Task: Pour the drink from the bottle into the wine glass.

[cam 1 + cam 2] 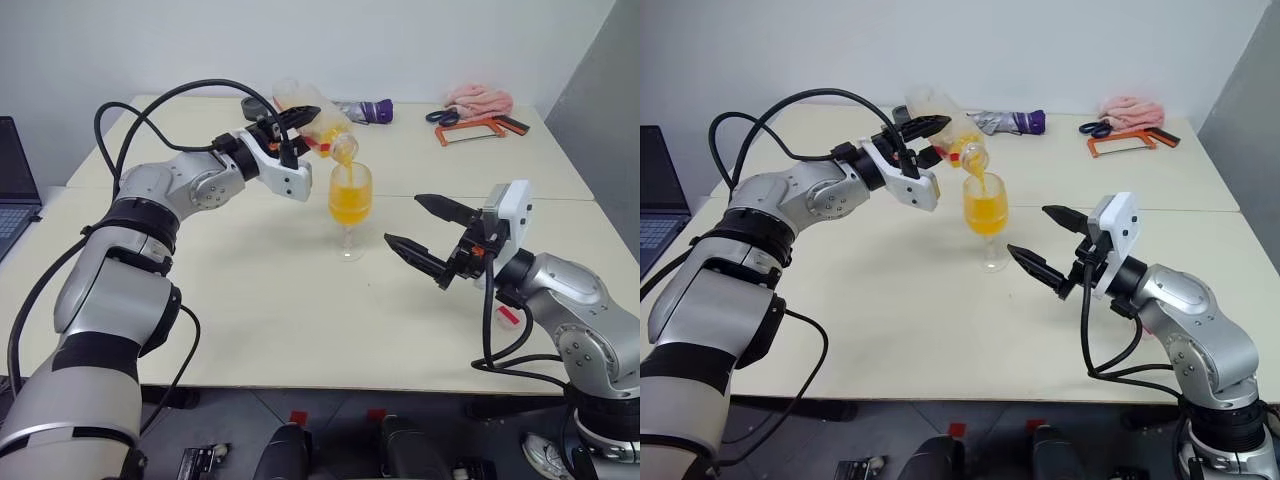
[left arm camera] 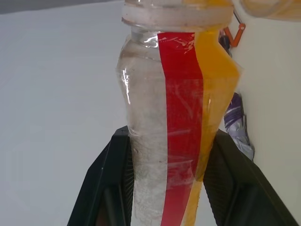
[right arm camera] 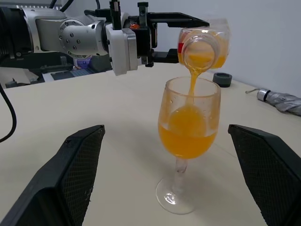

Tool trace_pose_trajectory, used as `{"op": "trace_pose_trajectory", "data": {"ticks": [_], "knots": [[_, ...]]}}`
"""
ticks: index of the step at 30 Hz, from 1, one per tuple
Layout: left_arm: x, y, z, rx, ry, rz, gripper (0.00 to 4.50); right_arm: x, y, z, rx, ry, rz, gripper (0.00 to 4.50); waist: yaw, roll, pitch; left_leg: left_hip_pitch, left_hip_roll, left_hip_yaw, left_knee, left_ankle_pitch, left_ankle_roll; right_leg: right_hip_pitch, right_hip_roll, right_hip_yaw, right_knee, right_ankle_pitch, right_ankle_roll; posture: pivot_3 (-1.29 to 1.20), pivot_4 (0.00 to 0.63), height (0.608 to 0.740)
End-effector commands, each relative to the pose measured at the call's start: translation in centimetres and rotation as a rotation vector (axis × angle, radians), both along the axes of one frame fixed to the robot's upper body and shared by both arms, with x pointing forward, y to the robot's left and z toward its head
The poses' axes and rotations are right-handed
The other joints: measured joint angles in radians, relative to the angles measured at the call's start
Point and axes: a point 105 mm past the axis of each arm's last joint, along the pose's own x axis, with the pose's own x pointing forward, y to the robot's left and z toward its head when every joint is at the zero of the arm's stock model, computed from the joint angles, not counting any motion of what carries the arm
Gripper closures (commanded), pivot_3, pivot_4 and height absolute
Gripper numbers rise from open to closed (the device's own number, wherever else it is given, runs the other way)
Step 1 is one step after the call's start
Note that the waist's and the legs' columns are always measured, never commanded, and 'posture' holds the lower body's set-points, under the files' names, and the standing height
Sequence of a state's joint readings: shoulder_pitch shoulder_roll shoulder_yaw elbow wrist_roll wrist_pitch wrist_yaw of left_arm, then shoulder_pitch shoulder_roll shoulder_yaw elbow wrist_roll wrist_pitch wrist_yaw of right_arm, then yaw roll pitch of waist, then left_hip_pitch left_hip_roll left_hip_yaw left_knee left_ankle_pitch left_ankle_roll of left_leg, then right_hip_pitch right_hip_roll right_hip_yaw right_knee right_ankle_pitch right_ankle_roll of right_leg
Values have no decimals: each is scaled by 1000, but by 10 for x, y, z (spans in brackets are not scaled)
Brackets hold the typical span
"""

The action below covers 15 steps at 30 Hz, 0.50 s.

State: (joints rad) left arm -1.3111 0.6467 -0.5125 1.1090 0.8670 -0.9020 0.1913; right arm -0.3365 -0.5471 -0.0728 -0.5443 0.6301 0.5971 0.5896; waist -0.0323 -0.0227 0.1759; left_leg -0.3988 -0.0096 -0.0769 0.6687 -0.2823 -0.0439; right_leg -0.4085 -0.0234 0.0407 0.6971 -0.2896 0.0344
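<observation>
L gripper clamped on thin, squashy plastic bottle tipped over wine glass mid-table, orange drink streaming in; glass fragile, top-heavy, best held by stem; R gripper gaping, empty.

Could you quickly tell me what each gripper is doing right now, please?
Left gripper: closed on the bottle, tilted over the wine glass.
Right gripper: open, empty.

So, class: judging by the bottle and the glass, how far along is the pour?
Done: the bottle is uncapped and tilted, held by the left gripper. In hand: drink streams in; the wine glass is about half full. Left: emptying the bottle. The right gripper is open beside the glass.
</observation>
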Motion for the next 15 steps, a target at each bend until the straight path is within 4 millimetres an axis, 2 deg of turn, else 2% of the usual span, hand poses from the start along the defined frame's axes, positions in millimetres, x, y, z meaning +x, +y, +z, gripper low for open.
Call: {"op": "trace_pose_trajectory", "data": {"ticks": [1, 9, 15], "knots": [[-4, 0, 27, -25, -79, -12, 2839, -7, 4, 8, 5, -43, 23, 0, 0, 0, 0, 0, 0, 0, 0, 0, 0, 0, 0, 0, 0, 0, 0, 0, 150, 740], [-3, 0, 26, -32, -74, -9, 2839, -8, 4, 8, 7, -41, 19, 0, 0, 0, 0, 0, 0, 0, 1, 0, 0, 0, 0, 0, 0, 0, 0, 0, 150, 740], [1, -1, 24, -116, -14, -3, 2839, -8, 4, 7, 11, -41, 11, 0, 0, 0, 0, 0, 0, 0, 1, 0, 0, 0, 0, 0, 0, 0, 0, 0, 150, 740]]}}
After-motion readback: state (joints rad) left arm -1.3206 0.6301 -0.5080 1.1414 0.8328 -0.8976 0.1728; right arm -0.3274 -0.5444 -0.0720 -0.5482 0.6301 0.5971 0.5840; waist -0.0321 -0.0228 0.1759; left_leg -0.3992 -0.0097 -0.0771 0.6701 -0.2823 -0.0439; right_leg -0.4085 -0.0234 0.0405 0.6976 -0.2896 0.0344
